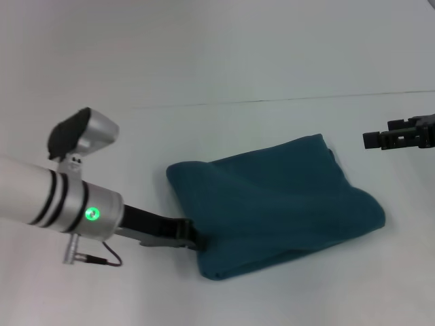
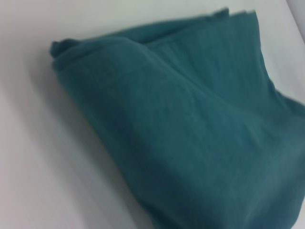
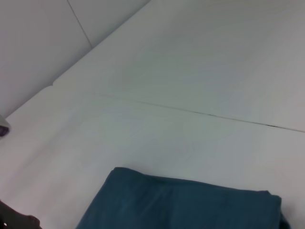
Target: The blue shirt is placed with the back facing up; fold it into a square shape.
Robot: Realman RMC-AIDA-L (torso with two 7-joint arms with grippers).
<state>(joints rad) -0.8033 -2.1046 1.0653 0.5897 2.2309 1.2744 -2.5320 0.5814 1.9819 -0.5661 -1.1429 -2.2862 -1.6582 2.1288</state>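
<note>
Blue shirt (image 1: pixel 272 204): folded bundle on white table (image 1: pixel 217 68). Left gripper (image 1: pixel 192 238): tips hidden at its near-left edge; grip state indeterminable. Right gripper (image 1: pixel 374 140): apart, frame-cut, open.

left gripper (image 1: pixel 194 238) low; right gripper (image 1: pixel 380 139) raised

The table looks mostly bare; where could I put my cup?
Beyond the blue shirt, the white table lies bare, also near its front right corner. It is crowded where the left gripper meets the shirt; the right gripper hangs at the right edge.
</note>
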